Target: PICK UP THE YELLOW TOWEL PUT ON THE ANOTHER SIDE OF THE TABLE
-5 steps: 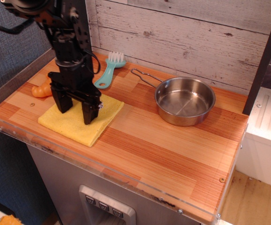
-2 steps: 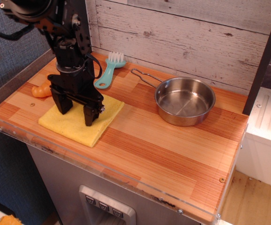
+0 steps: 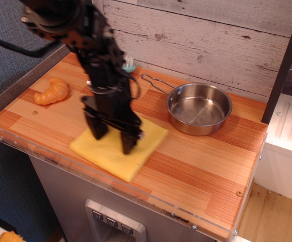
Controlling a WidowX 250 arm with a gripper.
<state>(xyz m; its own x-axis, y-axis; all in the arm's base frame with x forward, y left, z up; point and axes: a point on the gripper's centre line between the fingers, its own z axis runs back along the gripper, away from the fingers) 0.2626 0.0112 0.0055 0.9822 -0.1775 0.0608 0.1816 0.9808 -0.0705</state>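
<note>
The yellow towel lies flat on the wooden table, near the front edge and left of the middle. My gripper stands upright on it. Its two black fingers are spread apart, with their tips down on the cloth. No fold of the towel shows pinched between them. The arm hides the towel's back part.
A steel pan with a wire handle sits at the back right, close to the towel's right corner. An orange croissant toy lies at the left. A teal brush shows only partly behind the arm. A clear acrylic rim lines the front edge.
My gripper has moved to the right and a little toward the front edge. The yellow towel has slid along under its fingertips. The croissant, half hidden before, now shows in full.
</note>
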